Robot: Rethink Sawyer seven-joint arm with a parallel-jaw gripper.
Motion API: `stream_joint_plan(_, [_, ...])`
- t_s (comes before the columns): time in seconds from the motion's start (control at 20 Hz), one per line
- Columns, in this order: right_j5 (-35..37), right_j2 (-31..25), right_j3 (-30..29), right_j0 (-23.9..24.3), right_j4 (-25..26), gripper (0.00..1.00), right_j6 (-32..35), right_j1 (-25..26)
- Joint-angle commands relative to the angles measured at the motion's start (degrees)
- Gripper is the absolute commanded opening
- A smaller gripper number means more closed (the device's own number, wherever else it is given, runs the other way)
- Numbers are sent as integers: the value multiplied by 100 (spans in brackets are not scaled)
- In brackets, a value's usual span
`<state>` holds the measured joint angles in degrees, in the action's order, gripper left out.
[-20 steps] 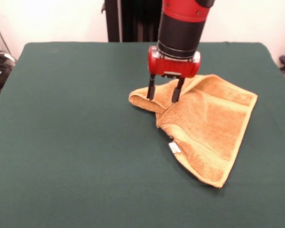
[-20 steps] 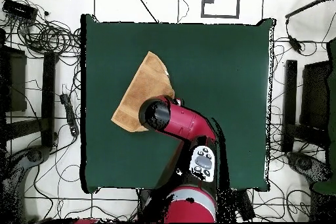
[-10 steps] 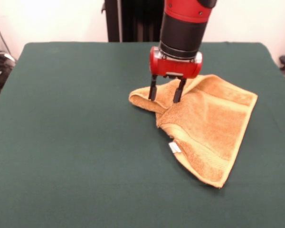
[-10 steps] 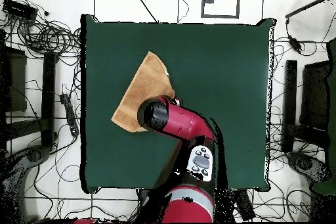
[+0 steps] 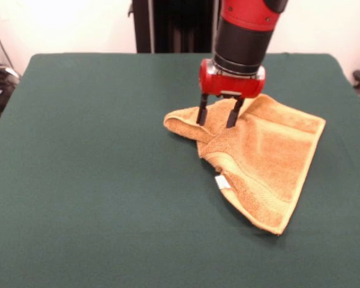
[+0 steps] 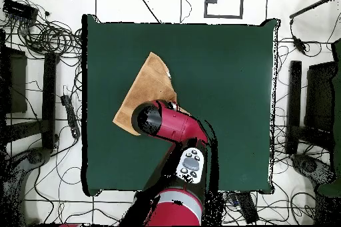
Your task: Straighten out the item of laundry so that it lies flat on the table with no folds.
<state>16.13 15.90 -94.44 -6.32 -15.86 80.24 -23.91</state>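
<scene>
1. Front view: orange-yellow towel point(image 5: 261, 159) lies folded over on the green table point(image 5: 96, 168); white tag point(image 5: 221, 182) at its near edge.
2. Gripper point(image 5: 218, 113) stands over the bunched corner, fingers apart, tips hovering above the cloth.

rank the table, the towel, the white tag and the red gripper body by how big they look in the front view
1. table
2. towel
3. red gripper body, though it stands above the table, so nearness may skew it
4. white tag
</scene>
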Motion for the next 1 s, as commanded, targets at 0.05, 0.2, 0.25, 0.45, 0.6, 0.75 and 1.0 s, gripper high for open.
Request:
stream_joint_plan(0.05, [-116, -342, -3, -129, -265, 100, 1586, 518])
stream_joint_plan(0.2, [-323, -561, -79, 54, -271, 100, 1546, 554])
stream_joint_plan(0.25, [-371, -586, -74, 81, -269, 100, 1539, 583])
stream_joint_plan(0.45, [-538, -790, -126, 258, -259, 100, 1496, 629])
stream_joint_plan(0.6, [-564, -906, -85, 370, -291, 100, 1480, 681])
stream_joint_plan(0.75, [-630, -934, -36, 416, -246, 100, 1436, 771])
stream_joint_plan(1.0, [-437, -750, 159, 317, -180, 100, 1328, 894])
